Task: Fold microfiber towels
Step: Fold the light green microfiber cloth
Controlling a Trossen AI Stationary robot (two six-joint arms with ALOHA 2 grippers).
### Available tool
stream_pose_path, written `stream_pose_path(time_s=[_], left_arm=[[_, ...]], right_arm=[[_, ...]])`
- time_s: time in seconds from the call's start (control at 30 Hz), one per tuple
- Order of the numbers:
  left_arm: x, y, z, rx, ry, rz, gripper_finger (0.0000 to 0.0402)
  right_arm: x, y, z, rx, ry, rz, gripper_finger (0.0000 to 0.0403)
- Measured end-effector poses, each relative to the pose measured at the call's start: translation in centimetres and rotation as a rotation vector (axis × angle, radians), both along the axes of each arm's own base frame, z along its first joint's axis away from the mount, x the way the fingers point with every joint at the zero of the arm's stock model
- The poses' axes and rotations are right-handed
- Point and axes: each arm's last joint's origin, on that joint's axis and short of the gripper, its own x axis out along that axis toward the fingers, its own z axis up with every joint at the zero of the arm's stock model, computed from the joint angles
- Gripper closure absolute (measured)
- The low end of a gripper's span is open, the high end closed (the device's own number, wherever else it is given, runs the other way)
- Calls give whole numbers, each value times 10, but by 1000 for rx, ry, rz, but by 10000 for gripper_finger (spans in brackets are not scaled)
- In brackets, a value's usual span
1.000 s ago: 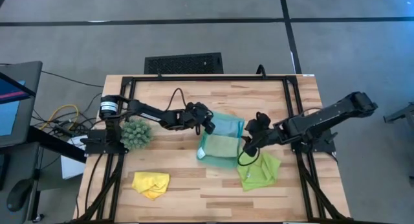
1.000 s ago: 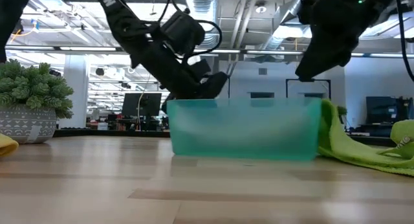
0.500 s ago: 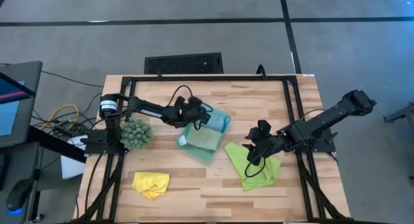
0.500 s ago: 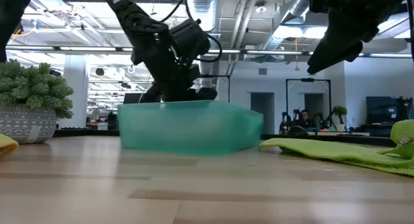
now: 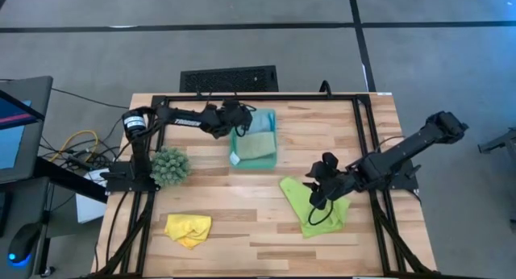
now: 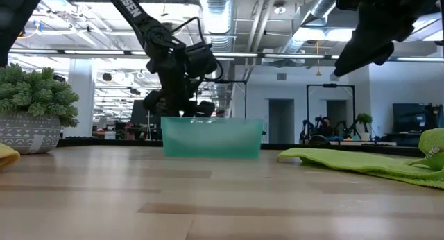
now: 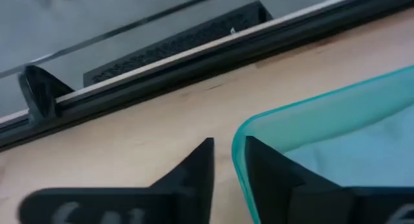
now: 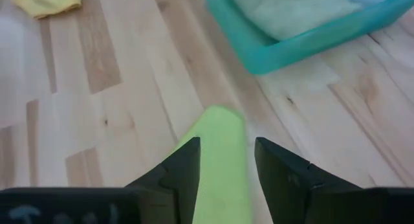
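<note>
The table (image 5: 242,222) was pale planked wood with a smooth, faintly glossy finish. At its twelve o'clock side the teal rectangular tray (image 5: 255,160) looked like translucent, smooth plastic, holding soft matt cloths. The lime green towel (image 5: 300,200) and the yellow towel (image 5: 188,228) at seven o'clock were napped, matt microfiber.

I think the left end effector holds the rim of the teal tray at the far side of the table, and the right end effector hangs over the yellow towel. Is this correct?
Not fully. The right end effector hangs over the lime green towel, not the yellow towel, which lies alone at the near left; the high view shows this. The rest stands: the left end effector straddles the rim of the teal tray at the far side.
</note>
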Motion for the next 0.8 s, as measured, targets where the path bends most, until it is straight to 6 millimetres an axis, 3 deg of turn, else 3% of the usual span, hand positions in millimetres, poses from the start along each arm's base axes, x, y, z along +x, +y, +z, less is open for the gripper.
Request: stream_pose_path(time_s=[0.17,0.37,0.5,0.63,0.8], left_arm=[[-9,10,9,-61,25,-52,260],[-19,-2,45,-131,9,-219,193],[-8,-40,64,-214,-91,-434,177],[12,-96,68,-172,-86,-679,177],[32,-158,74,-45,-131,-953,177]], right_arm=[[-2,7,-1,-2,3,32,237],[-9,27,-7,-19,33,128,235],[-15,52,-22,-3,115,274,235],[-18,74,-47,-41,223,408,236],[-10,72,-76,-110,353,359,234]])
